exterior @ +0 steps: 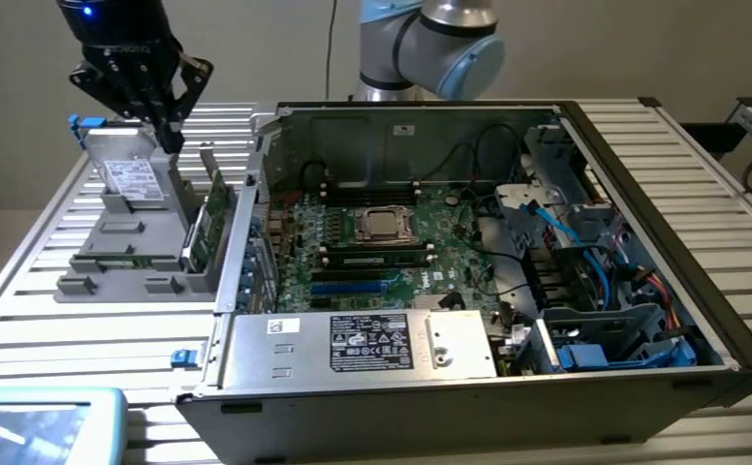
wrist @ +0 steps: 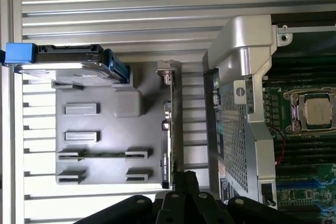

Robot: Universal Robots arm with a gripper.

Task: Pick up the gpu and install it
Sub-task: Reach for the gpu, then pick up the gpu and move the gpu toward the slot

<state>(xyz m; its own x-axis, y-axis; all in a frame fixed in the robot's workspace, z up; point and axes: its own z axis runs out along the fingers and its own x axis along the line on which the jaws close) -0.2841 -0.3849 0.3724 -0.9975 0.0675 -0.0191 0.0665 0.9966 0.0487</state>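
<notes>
The gpu stands on edge in a slot at the side of the grey holder nearest the computer case, green board showing. In the wrist view the gpu is edge-on, with its silver bracket at one end. My black gripper hangs above the holder, over the grey drive and up and to the exterior view's left of the gpu. It is apart from the card. In the wrist view the gripper has its fingers drawn together, with nothing between them.
The open computer case lies at the exterior view's right of the holder, with the motherboard and CPU socket exposed. A memory stick lies in the holder. A blue-tabbed drive stands at the holder's far end. The slatted table surrounds them.
</notes>
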